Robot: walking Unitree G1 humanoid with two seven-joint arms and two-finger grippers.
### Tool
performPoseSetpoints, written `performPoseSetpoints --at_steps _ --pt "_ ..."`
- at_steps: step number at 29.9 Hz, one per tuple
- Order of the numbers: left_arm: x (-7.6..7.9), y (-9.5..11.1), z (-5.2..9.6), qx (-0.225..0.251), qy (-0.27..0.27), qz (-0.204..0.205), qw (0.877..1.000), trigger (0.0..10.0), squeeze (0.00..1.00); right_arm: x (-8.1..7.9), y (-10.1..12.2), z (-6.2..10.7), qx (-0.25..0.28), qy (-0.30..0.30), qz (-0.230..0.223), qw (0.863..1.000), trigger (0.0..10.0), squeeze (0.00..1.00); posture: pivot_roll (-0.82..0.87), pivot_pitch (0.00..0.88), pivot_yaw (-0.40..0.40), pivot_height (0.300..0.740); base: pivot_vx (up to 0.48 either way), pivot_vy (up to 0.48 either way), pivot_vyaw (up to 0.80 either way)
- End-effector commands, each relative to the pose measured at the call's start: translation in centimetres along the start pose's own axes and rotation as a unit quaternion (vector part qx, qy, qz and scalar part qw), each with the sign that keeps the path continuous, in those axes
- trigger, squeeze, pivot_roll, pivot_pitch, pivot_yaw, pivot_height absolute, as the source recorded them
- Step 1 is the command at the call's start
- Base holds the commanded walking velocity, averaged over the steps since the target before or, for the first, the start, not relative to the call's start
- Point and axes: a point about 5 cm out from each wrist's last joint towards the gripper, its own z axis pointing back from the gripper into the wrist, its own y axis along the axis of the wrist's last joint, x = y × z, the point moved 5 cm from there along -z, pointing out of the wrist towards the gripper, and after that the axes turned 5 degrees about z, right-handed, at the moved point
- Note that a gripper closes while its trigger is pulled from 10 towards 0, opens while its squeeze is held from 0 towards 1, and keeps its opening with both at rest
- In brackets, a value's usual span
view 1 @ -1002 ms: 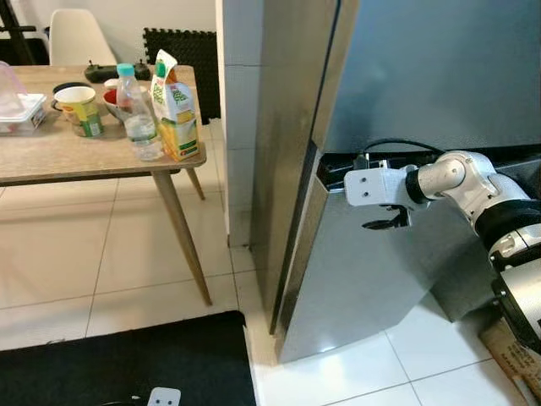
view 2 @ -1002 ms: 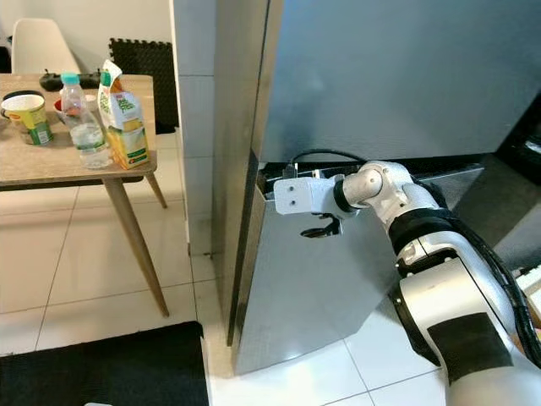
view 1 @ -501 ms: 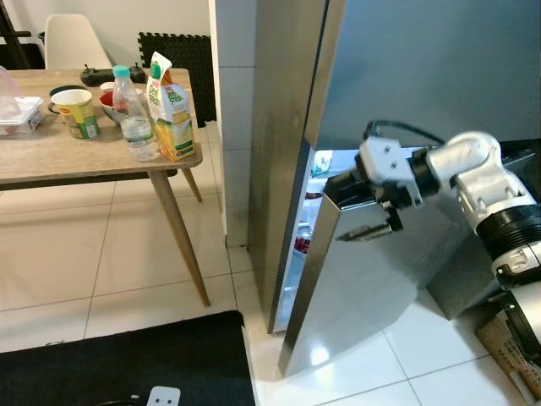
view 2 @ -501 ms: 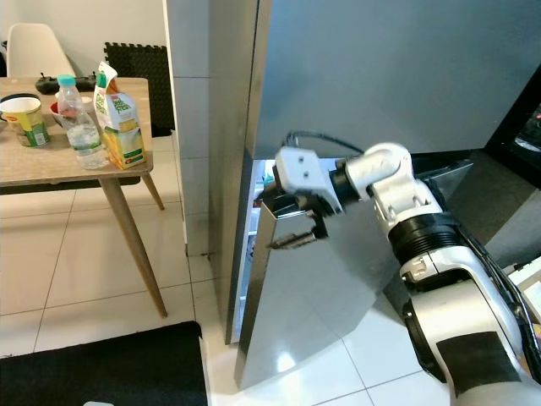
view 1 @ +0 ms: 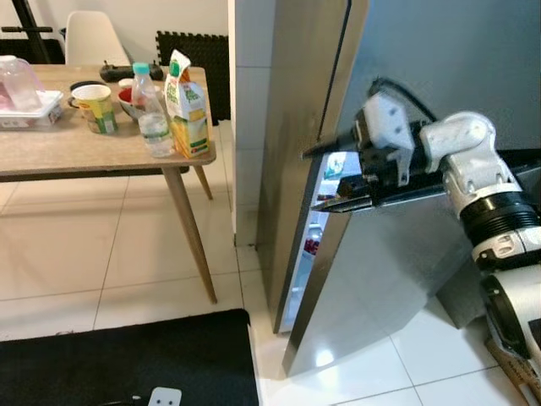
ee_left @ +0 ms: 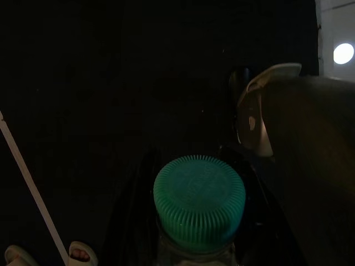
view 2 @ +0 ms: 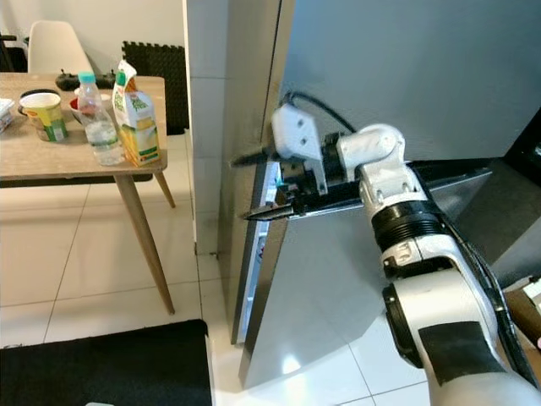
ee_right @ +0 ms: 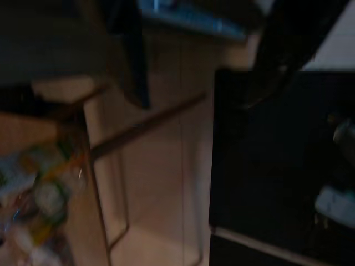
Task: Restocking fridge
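From the head camera, the right pincer is at the top corner of the tall stainless-steel fridge's lower door, which stands ajar with a lit gap showing shelves inside; one long black finger juts out above the door's top edge and the other lies along that edge, so the fingers are spread apart. To the left stands a light wooden worktop on a pale tiled floor, carrying a yellow and green juice carton, a clear plastic water bottle with a teal cap just beside it, a cream paper cup with a green label, a bowl behind the bottle and a clear plastic container. A black mat lies in the foreground. In the left wrist view, very dark, the left pincer is clamped on a bottle with a ribbed green cap, its fingers flanking the neck on both sides. The right wrist view is blurred; the two dark fingers stand well apart over tiled floor, with the worktop's legs and the black mat beyond.
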Motion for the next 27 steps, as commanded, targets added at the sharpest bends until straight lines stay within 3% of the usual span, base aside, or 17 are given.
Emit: performPoseSetpoints --at_steps 1,10,12,13,22,27 --pt "1.0 -0.5 0.1 -0.007 -0.012 -0.007 1.0 10.0 0.0 -0.4 -0.5 0.1 -0.028 0.006 -0.002 1.0 0.0 0.0 -0.03 0.0 -0.107 0.74 0.0 0.0 0.0" --pt "1.0 -0.5 0.1 -0.008 -0.012 -0.009 1.0 10.0 0.0 -0.8 -2.1 0.3 -0.074 0.019 -0.009 0.997 0.0 0.0 -0.03 0.0 -0.11 0.74 0.0 0.0 0.0" --pt "1.1 -0.4 0.1 -0.007 -0.014 -0.01 1.0 10.0 0.0 -0.2 -3.0 0.3 -0.102 -0.001 -0.012 0.995 0.0 0.0 -0.04 0.0 -0.11 0.74 0.0 0.0 0.0" --pt "1.2 -0.4 0.1 -0.006 -0.015 -0.011 1.0 10.0 0.0 0.7 -3.4 0.2 -0.117 -0.034 -0.016 0.992 10.0 0.0 -0.04 0.0 -0.11 0.74 0.0 0.0 0.0" --pt "1.3 -0.3 0.1 -0.006 -0.016 -0.012 1.0 10.0 0.0 2.8 -3.6 0.0 -0.131 -0.119 -0.035 0.984 10.0 0.0 -0.04 0.0 -0.111 0.74 0.0 0.0 0.0" --pt "1.4 -0.6 0.1 -0.008 -0.017 -0.011 1.0 10.0 0.0 3.0 -6.4 0.5 -0.241 -0.15 -0.006 0.959 10.0 0.0 -0.04 0.0 -0.111 0.74 0.0 0.0 0.0"
